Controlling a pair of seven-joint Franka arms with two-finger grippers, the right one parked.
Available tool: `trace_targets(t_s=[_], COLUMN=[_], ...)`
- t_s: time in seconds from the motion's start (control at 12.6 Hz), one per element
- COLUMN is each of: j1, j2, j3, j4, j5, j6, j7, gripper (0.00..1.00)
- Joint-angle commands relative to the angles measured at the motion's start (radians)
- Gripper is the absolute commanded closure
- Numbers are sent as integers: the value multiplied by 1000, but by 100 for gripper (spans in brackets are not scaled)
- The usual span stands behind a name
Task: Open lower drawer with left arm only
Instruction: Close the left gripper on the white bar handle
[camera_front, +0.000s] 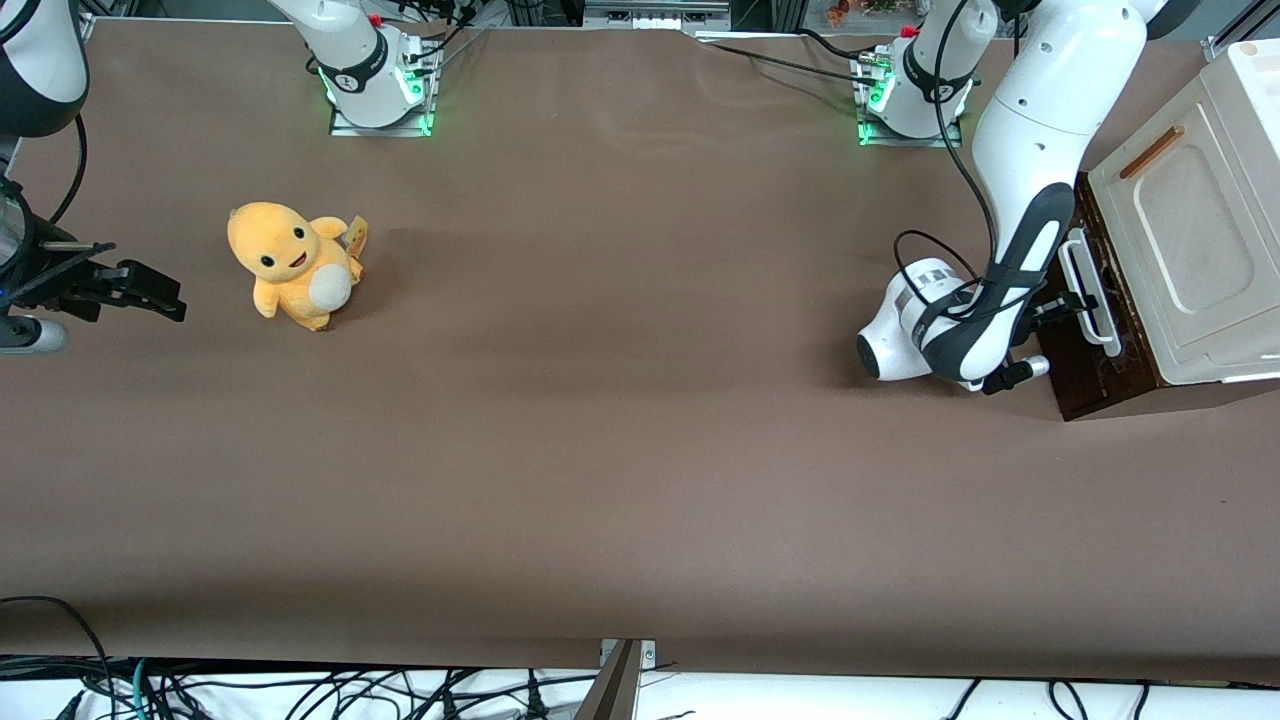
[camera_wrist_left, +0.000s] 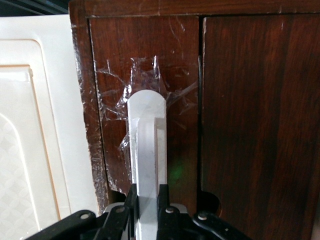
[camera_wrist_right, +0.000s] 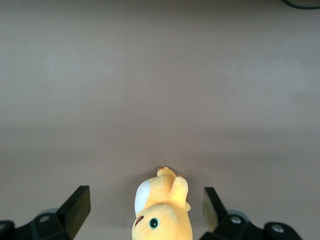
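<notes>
A wide brown table (camera_front: 620, 450) carries a cabinet at the working arm's end, with its cream panel (camera_front: 1195, 235) above. The left arm (camera_front: 1030, 190) reaches down to the lower drawer (camera_front: 1085, 365), which looks closed. The gripper (camera_wrist_left: 148, 202) is pinching its white bar handle (camera_wrist_left: 146, 145). An orange plush toy (camera_front: 292, 263) sits toward the parked arm's end.
</notes>
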Motion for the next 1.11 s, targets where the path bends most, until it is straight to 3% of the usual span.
trace_targets(t_s=[0.0,1.04], j1=[-8,-68], j2=[-7,-8], j3=[-7,-24], j4=[15,44], j5=[12,-82], j6=[-15,-80], j7=[9,-3], gripper=[88,88])
